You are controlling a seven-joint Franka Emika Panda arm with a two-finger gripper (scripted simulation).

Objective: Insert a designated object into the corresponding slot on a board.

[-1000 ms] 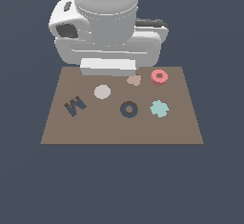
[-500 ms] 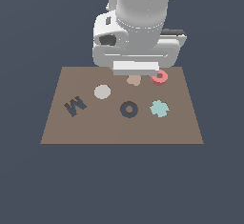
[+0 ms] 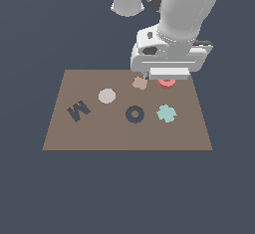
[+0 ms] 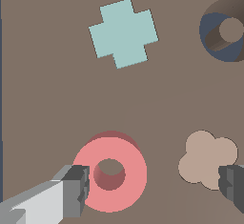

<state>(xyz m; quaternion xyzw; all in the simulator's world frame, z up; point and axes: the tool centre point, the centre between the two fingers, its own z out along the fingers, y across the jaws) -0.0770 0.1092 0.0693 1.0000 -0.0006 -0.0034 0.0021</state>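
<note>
The coral-red ring [image 3: 166, 83] lies flat on the brown board [image 3: 124, 136] near its far edge, partly hidden by my hand in the exterior view. My gripper [image 3: 164, 76] hangs right over it, open. In the wrist view the ring [image 4: 134, 171] lies between my two fingers, close to one fingertip [image 4: 75, 190] and untouched; my gripper [image 4: 152, 187] is wide open and empty. The navy ring-shaped slot [image 3: 134, 114] is in the board's middle, nearer the front, and shows at the wrist view's edge [image 4: 209, 30].
A tan lobed piece [image 3: 140, 83] lies beside the ring, near my other fingertip [image 4: 233, 182]. A teal cross [image 3: 167, 113] sits by the slot. A pale disc [image 3: 107, 96] and a dark M-shaped recess [image 3: 78, 110] are toward the exterior view's left.
My arm has swung toward the exterior view's right, from over the board's far middle to above the red ring. The pieces on the board have not moved.
</note>
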